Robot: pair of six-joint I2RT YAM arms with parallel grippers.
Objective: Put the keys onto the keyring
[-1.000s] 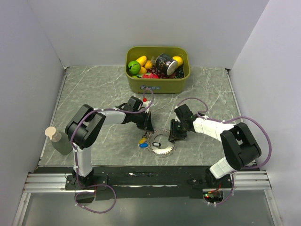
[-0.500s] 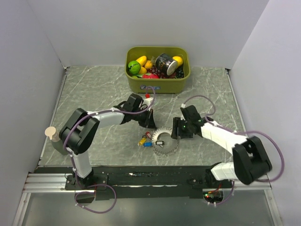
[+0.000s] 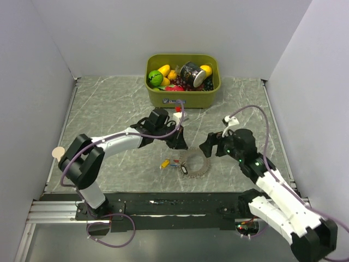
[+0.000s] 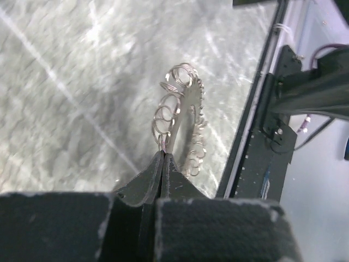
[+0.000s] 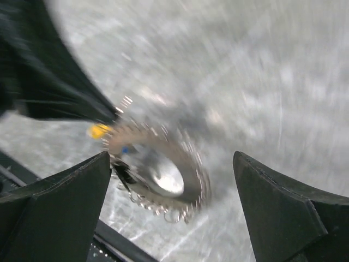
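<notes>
The grey-silver keyring (image 3: 199,170) hangs above the marble table in front of the arms, its rim lined with small loops. My left gripper (image 3: 181,146) is shut on the ring's far-left edge; the left wrist view shows its jaws (image 4: 163,154) pinching a small loop of the keyring (image 4: 184,109). A yellow key (image 3: 163,162), a blue key (image 3: 174,162) and a black one (image 3: 184,170) cluster at the ring's left side. My right gripper (image 3: 209,146) stands open just right of the ring. In its blurred wrist view the keyring (image 5: 192,164) and the yellow key (image 5: 98,130) lie beyond the spread right gripper (image 5: 172,158), untouched.
An olive bin (image 3: 182,99) holding toy fruit and a can stands at the back centre. A bottle's cap (image 3: 57,153) shows at the left edge behind my left arm. The black mounting rail (image 3: 174,203) runs along the near edge.
My right gripper has opened wide and drawn back to the right, off the keyring. My left gripper, still shut on the ring, has shifted it a little to the right.
</notes>
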